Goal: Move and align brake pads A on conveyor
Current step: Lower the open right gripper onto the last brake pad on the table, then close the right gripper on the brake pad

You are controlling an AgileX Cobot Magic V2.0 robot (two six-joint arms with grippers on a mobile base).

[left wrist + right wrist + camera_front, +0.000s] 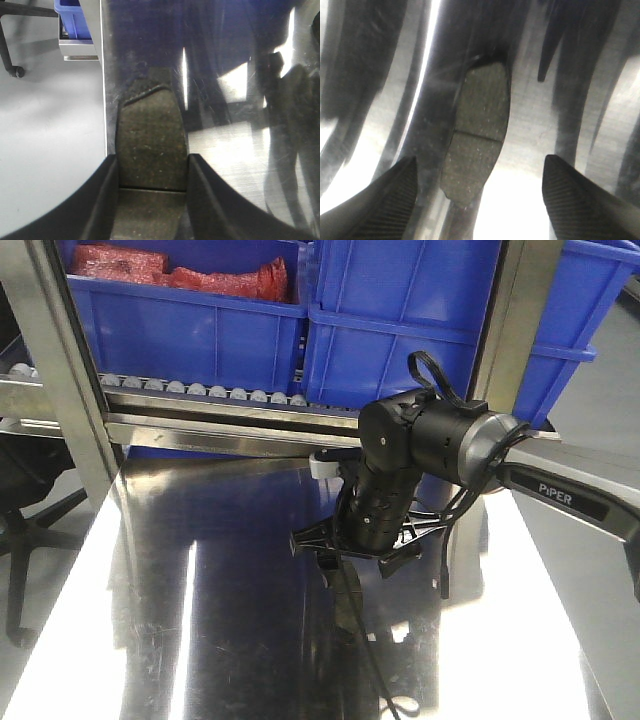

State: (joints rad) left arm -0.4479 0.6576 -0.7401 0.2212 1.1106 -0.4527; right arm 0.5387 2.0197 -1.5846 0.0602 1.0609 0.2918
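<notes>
Left wrist view, closest in: my left gripper (152, 165) is clamped on the gripped brake pad (150, 140), one black finger against each long side. The cross groove sits level with the fingertips. This pad is over the steel table (225, 150), just inside its edge. I cannot tell if it rests on the steel or is raised off it. Past that edge is grey floor (50, 125), then a chair caster (17, 72) and the corner of a blue bin (75, 20) at the far end.

Right wrist view: my right gripper (480, 165) is spread wide, its ribbed fingers (390, 200) gripping nothing. The loose brake pad (480, 130) lies flat on the table between them, nearer the view's left finger. It touches neither finger, and it runs lengthwise away from the camera with a slight tilt.

Front view: the right arm (440, 440), marked PiPER, comes in over the table's right side, wrist pointing down at the middle of the steel. Behind the table's far edge is a rack of small rollers (200, 390). On it are blue crates (400, 320), one holding red parts (180, 270).
</notes>
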